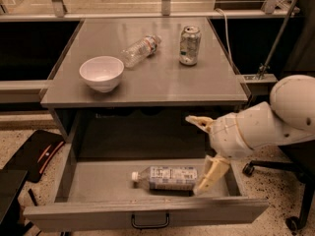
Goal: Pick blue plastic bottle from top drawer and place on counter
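Observation:
The blue plastic bottle [167, 177] lies on its side in the open top drawer [147, 214], white cap to the left. My gripper [202, 148] is open and empty above the drawer's right half. Its upper finger [198, 120] is at the height of the cabinet opening. Its lower finger [210, 175] hangs right at the bottle's base end; I cannot tell whether it touches. The counter [157, 80] is the grey top above the drawer.
On the counter stand a white bowl [101, 73] at the left and a metal can [189, 44] at the back right, with a clear thin-walled bottle [140, 49] lying between them. A dark chair [29, 156] is at the lower left, and chair wheels [248, 169] are at the right.

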